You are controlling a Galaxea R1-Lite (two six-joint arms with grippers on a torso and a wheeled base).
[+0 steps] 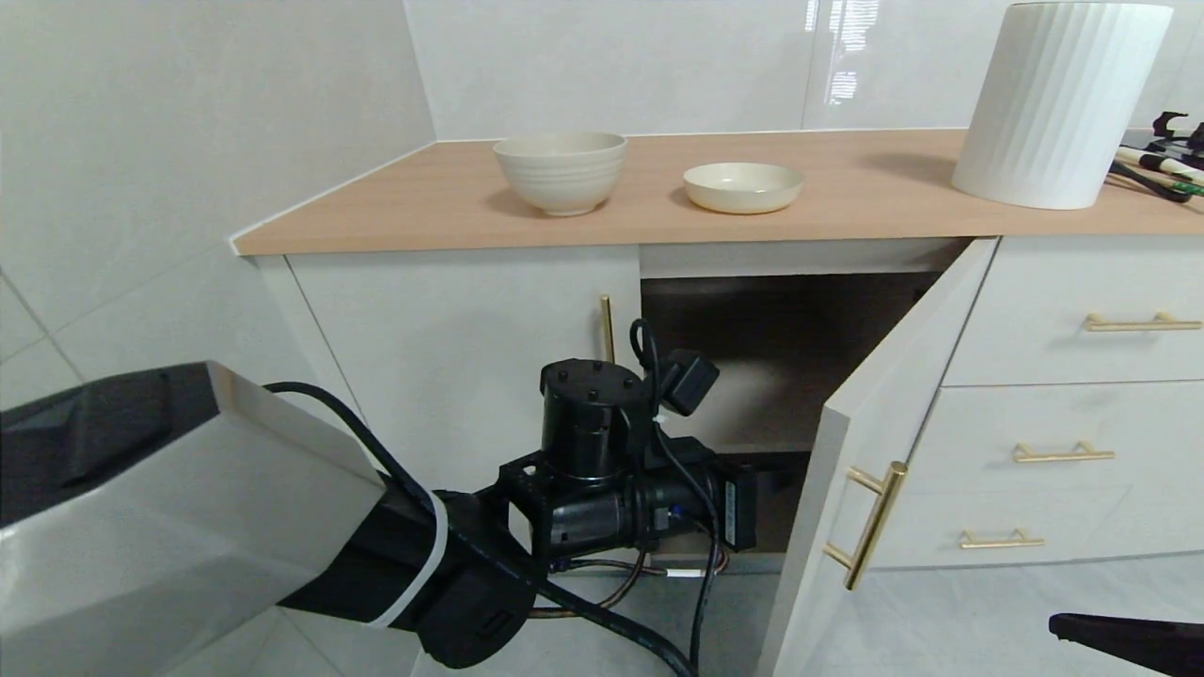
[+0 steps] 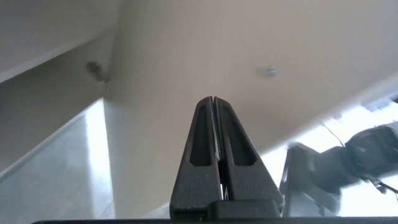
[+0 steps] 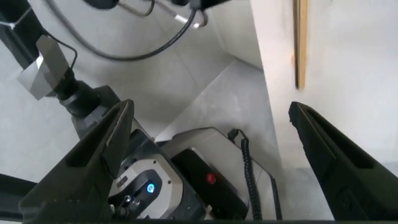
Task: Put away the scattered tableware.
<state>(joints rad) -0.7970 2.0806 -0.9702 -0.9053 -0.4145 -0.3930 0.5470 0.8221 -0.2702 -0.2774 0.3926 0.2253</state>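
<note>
A deep cream bowl [image 1: 562, 171] and a shallow cream dish [image 1: 742, 186] stand side by side on the wooden countertop [image 1: 847, 202]. Below them the cabinet door [image 1: 879, 442] hangs open. My left arm [image 1: 602, 470] is stretched low in front of the dark cabinet opening [image 1: 771, 357], well under the bowls. In the left wrist view my left gripper [image 2: 212, 99] is shut with nothing in it, facing the open door's pale inner face. My right gripper [image 3: 211, 109] is wide open and empty, low over the floor beside the door's edge [image 3: 336, 62].
A tall white ribbed container [image 1: 1068, 99] stands at the counter's right end, with dark utensils [image 1: 1162, 169] behind it. Drawers with gold handles [image 1: 1063, 454] lie right of the open door. The door's gold handle [image 1: 870, 522] juts out. A tiled wall closes the left side.
</note>
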